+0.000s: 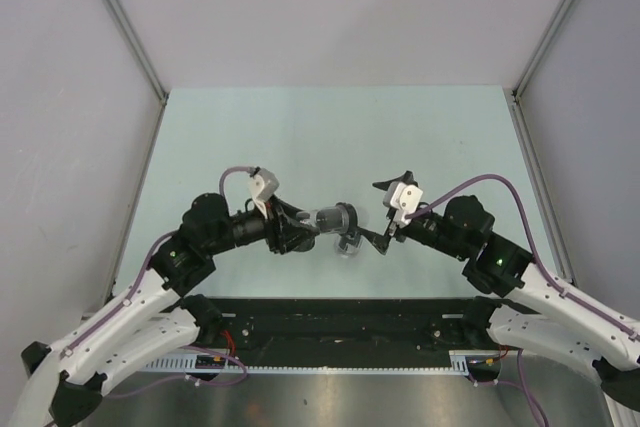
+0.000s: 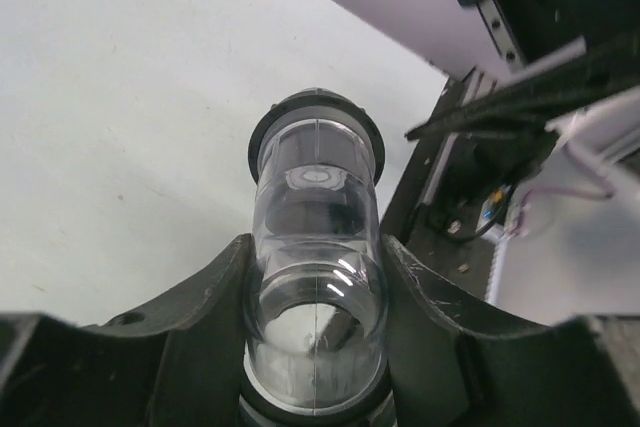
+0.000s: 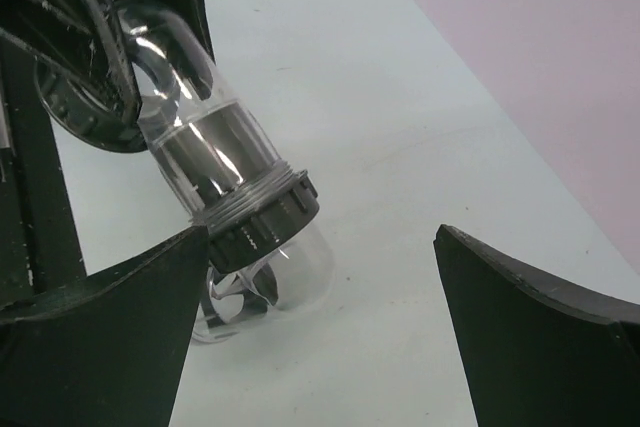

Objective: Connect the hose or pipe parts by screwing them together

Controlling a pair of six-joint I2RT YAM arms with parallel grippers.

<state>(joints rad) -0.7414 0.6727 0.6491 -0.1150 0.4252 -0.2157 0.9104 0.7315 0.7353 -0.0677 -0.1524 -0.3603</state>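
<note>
The left gripper [image 2: 315, 247] is clamped on the near end of a clear pipe part [image 3: 210, 157], one finger on each side of the tube, and holds it off the table [image 1: 300, 137]. From the top view the pipe's long axis runs roughly left to right, out of the left fingers and toward the other arm. The right wrist view shows it tilting down at the free end. That end carries a dark ring collar [image 3: 262, 215] with a ridged band. Just under it sits a second clear cap piece [image 3: 290, 272], well above the table. Whether the two are already threaded or only touching cannot be told. The right gripper [image 3: 322, 237] stands spread wide and holds nothing. The collar lies close to its left finger rather than centred in the gap. The right arm is the nearer one to the joint, and would likely need to shift toward the collar before closing to turn it.
</note>
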